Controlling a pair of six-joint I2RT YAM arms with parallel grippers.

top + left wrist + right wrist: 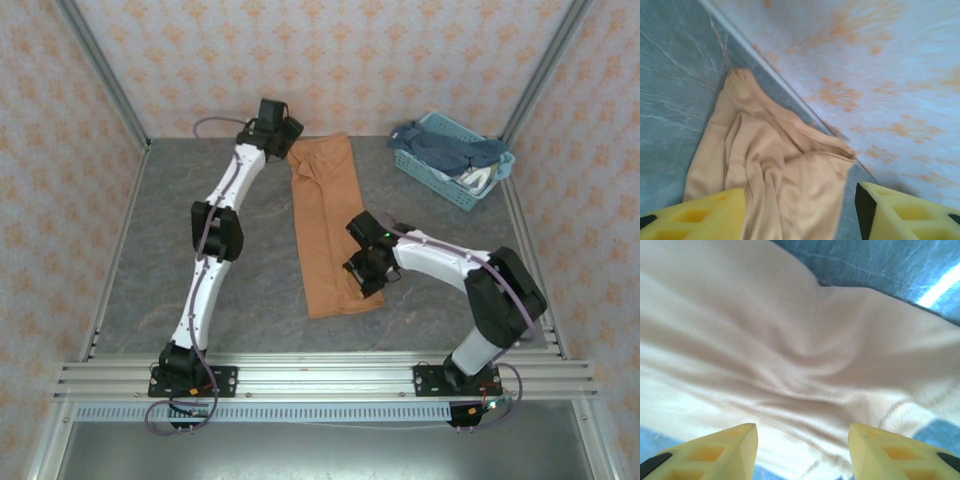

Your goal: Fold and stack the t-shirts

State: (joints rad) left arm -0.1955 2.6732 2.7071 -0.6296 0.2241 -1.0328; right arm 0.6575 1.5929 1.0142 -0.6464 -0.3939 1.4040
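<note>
Alu rails (320,375) front; grey tabletop (150,250), orange tee (325,240); patterned walls (330,60).

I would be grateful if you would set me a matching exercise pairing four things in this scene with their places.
1 orange-brown cloth t-shirt
2 light-blue plastic lattice basket
3 left gripper
4 right gripper

A far right corner of the table
B at the shirt's near end
C long strip mid-table
D at the shirt's far end

Pairs: 1-C, 2-A, 3-D, 4-B
</note>
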